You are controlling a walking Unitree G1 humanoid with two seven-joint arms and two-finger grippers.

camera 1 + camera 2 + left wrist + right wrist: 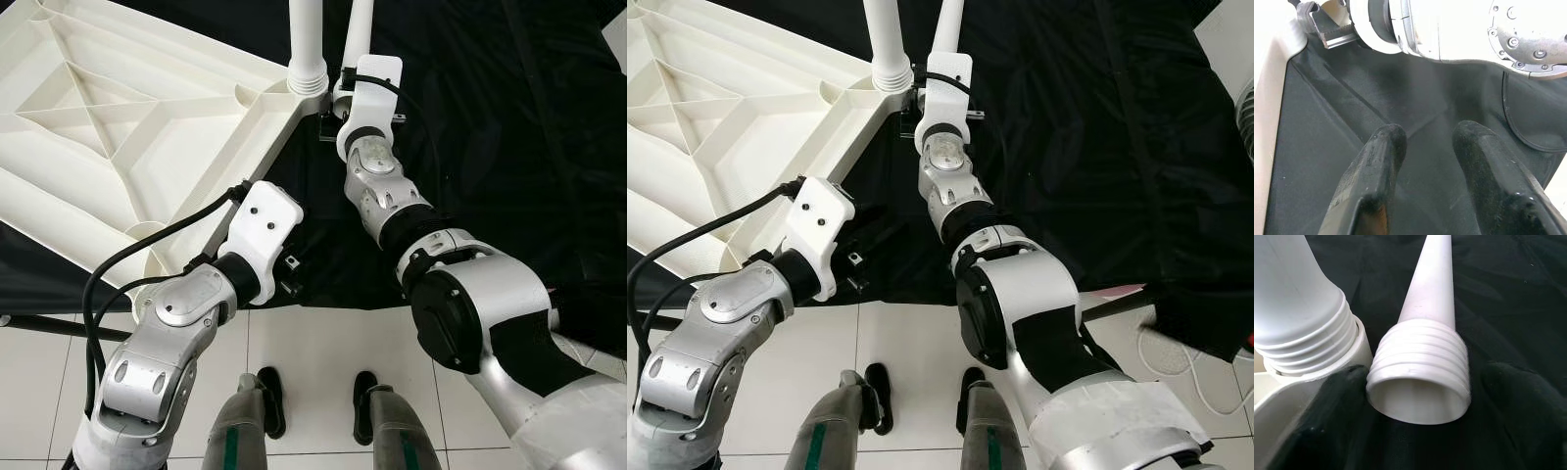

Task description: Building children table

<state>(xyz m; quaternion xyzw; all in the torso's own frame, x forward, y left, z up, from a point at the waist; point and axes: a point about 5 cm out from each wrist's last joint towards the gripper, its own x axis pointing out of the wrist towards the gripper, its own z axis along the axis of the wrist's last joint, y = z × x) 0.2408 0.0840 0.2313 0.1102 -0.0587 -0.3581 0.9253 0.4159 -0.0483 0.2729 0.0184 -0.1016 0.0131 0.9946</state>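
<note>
We count two white legs: one (306, 44) screwed into the tabletop (118, 127), one (1432, 333) loose. Our right gripper (1420, 396) is open around it; left gripper (1425, 147) hovers spread.

This looks like an indoor room with a bare assembly area laid out on a table, though nothing shows for certain whether it is a home or a test space. The floor (294, 362) is glossy white tile with dark grout lines, and a large black cloth (509, 147) is spread over the table. A white cable (1205, 382) trails across the tiles at the right.
</note>
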